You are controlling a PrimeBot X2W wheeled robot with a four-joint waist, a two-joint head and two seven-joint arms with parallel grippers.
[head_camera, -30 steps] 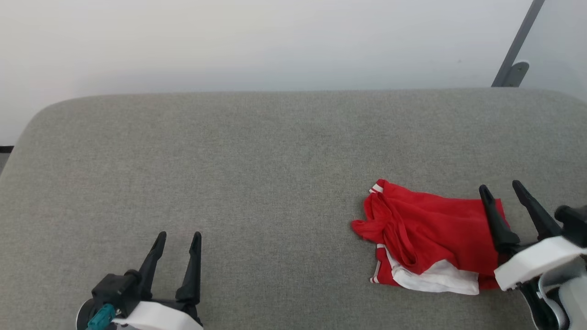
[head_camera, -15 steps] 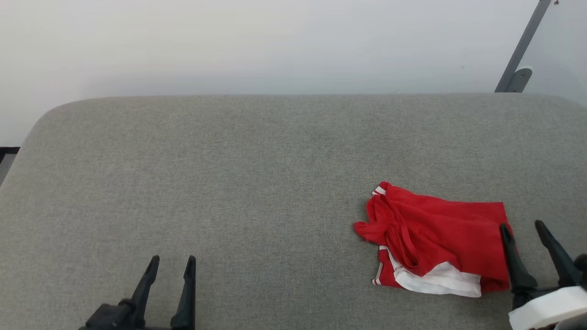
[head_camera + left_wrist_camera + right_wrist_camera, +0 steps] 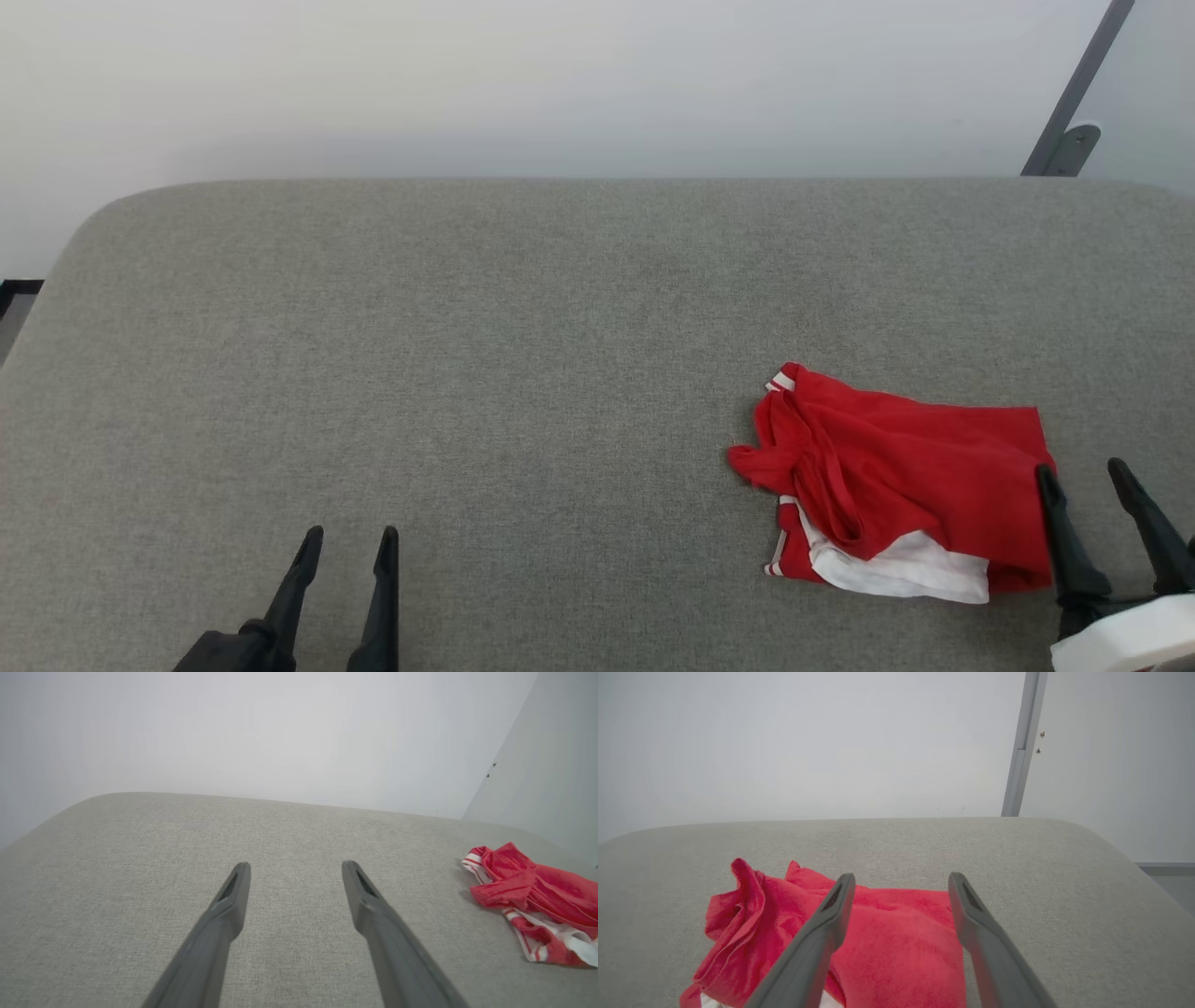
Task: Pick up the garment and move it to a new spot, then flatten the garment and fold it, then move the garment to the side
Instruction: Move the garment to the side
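The garment (image 3: pixel 896 485) lies beside the right end effector (image 3: pixel 1081 469) — left end effector (image 3: pixel 351 534) well apart, both spread.

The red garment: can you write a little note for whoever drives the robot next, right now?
Left gripper: open, empty, over the bare grey cushion, far from the garment.
Right gripper: open, empty, at the garment's right edge; contact unclear.
The garment lies on the right part of the grey cushion in a loosely folded bundle, bunched at its left end.
Done, it seems: the fold and the move aside.
Left: perhaps only tidying the bunched end.
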